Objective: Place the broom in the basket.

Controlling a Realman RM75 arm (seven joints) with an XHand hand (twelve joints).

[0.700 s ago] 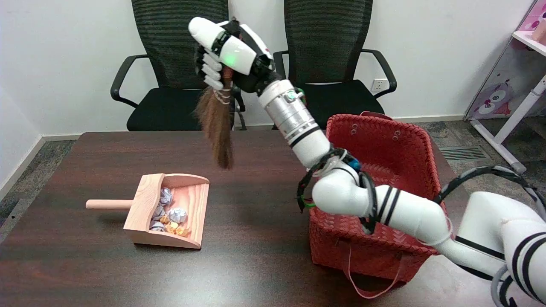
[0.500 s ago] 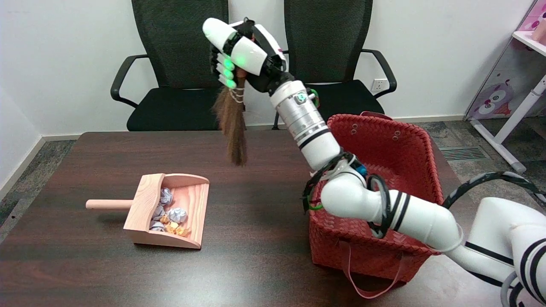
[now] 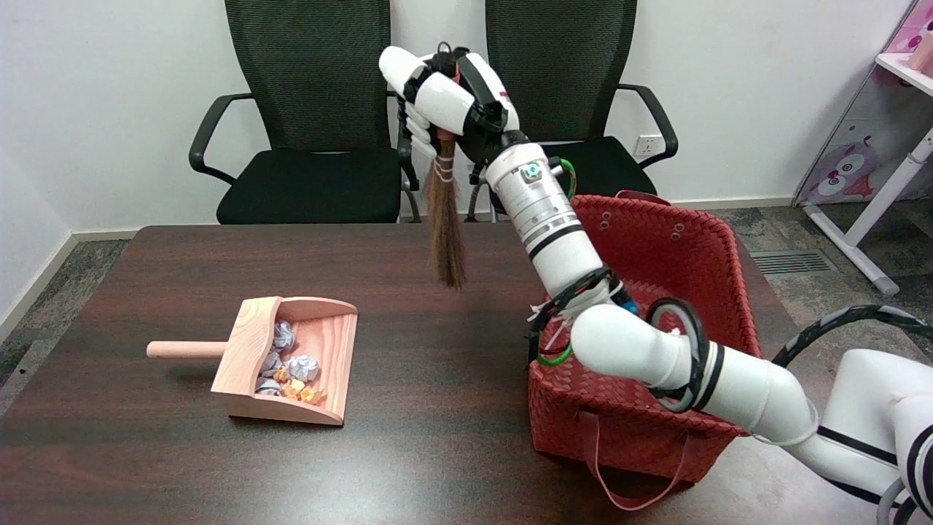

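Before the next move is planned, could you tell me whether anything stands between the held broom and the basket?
Nothing visible does. The right hand holds the broom in the air, left of the basket, whose top is open.

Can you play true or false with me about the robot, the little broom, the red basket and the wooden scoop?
1. The right hand holds the small brown bristle broom up in the air. True.
2. The broom is already inside the red woven basket. False: it hangs over the dark wooden table, left of the basket.
3. The light wooden dustpan has crumpled paper balls in it. True.
4. The broom's bristles point up. False: they hang down.
5. The dustpan sits inside the basket. False: it sits on the table, apart from the basket.
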